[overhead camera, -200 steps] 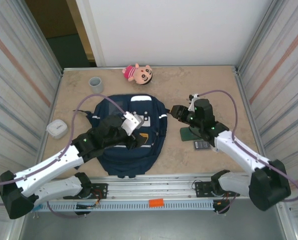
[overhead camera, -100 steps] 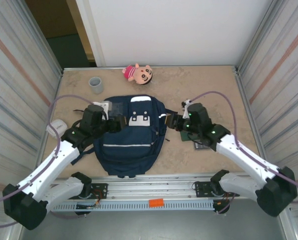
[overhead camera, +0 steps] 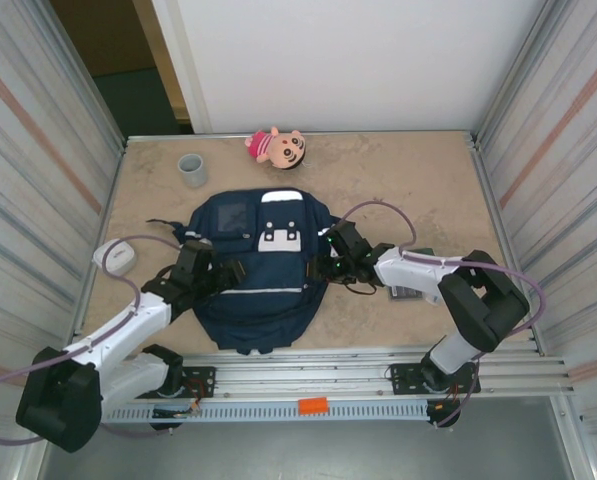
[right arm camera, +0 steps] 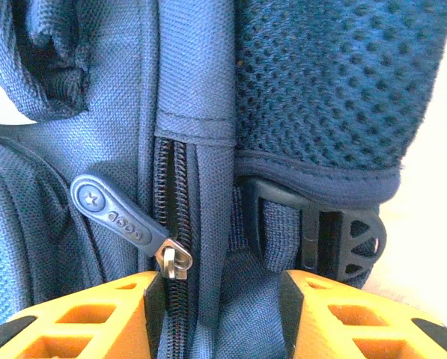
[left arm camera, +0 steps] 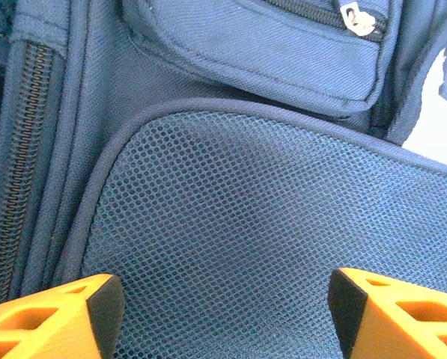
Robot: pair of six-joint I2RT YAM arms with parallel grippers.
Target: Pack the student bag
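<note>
We look down on a beige, faintly mottled counter, boxed in on the left and right by ribbed metal walls; a plain white panel closes the back, with a dark opening beside it at the far left; a metal rail runs along the near edge, a small orange tag just below it.

The student bag lies flat at the middle of the counter, front pockets up and its top toward the back panel; its white buckle patch faces us. Near the back edge a pink plush doll lies on its side; a grey cup stands to the left of it, apart from the bag; a white case sits by the left wall; a small dark flat thing lies on the counter just right of the bag, partly under the right arm.

The left fingers are at the bag's left side, spread wide above its mesh pocket, with nothing between them. The right fingers are at the bag's right side, a narrow gap apart and astride the zip; the zipper pull hangs just above them, its metal slider against one finger; a black buckle sits beside the other; we cannot tell whether they pinch the fabric.
</note>
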